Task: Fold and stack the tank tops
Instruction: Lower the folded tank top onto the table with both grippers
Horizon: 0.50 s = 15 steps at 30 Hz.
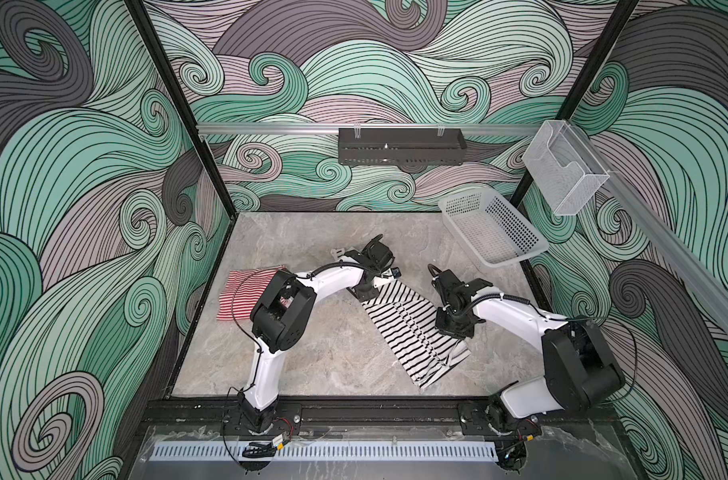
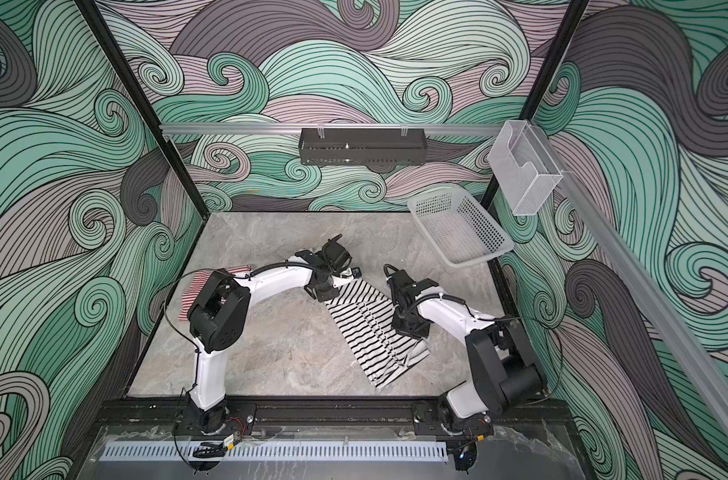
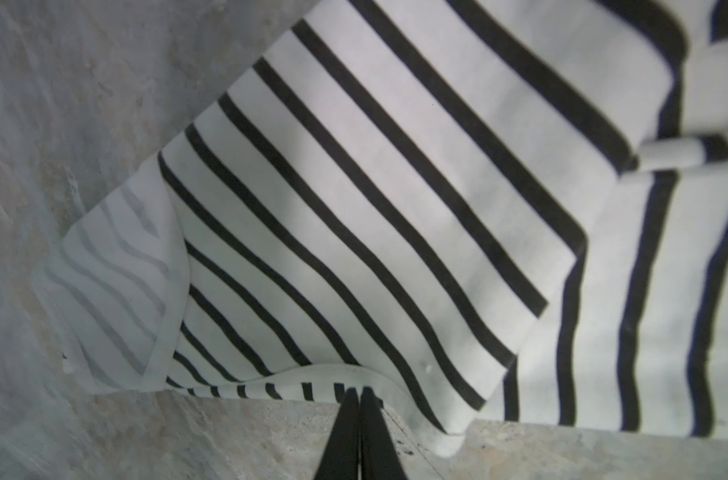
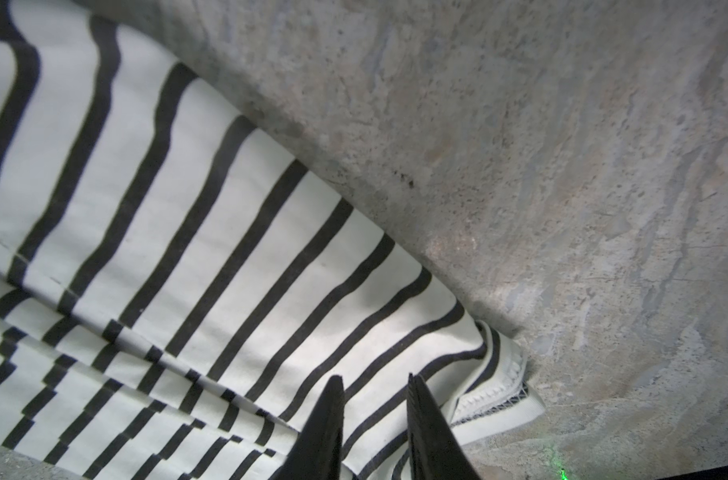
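Note:
The red-and-white striped tank top (image 1: 246,291) lies folded at the table's left, partly under my left arm's elbow. Folded into a long strip, the white tank top with black stripes (image 1: 408,328) runs diagonally across the middle. My left gripper (image 1: 368,293) points down at that strip's far end. In the left wrist view its fingers (image 3: 359,392) are pressed together on the garment's edge band (image 3: 271,380). My right gripper (image 1: 453,328) stands over the strip's right edge. In the right wrist view its fingers (image 4: 375,380) are a little apart, with striped cloth (image 4: 188,249) showing between them.
A white perforated basket (image 1: 516,257) sits at the back right corner of the grey stone-patterned table (image 1: 312,361). A black tray (image 1: 402,145) hangs on the back rail and a clear box (image 1: 562,170) on the right rail. Patterned walls close three sides.

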Available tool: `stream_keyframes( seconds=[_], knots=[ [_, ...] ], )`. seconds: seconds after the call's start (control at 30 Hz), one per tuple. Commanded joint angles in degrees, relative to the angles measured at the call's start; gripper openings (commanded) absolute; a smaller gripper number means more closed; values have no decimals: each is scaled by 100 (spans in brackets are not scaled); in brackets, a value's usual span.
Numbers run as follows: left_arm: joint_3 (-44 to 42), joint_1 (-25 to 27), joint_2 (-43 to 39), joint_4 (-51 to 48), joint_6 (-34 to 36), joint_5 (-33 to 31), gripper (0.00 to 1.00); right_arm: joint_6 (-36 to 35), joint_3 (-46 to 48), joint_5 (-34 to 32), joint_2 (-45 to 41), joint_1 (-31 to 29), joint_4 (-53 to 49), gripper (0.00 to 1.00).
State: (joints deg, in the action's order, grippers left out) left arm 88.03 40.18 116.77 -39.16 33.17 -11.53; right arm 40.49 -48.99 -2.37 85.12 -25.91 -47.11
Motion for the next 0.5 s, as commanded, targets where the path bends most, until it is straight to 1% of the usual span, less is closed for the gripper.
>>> stream_keyframes(
  seconds=[0.0, 0.03, 0.07, 0.2, 0.3, 0.47],
  knots=[
    [122, -28, -244, -334, 42, 67, 28, 29, 99, 21, -79, -2, -44, 29],
    [95, -28, -301, -362, 38, 107, 32, 29, 117, 36, -59, -2, -39, 29],
    [51, -28, -355, -401, 41, 148, 34, 29, 141, 43, -52, -2, -7, 29],
    [-69, -14, -330, -557, 74, 256, 35, 3, 173, 25, -33, -2, 10, 29],
    [-155, -11, -221, -464, 85, 186, 35, 3, 180, 33, -14, 6, 40, 29],
    [-106, 5, -50, -461, 32, 283, 36, 46, 245, 62, -7, 7, 138, 29]
  ],
)
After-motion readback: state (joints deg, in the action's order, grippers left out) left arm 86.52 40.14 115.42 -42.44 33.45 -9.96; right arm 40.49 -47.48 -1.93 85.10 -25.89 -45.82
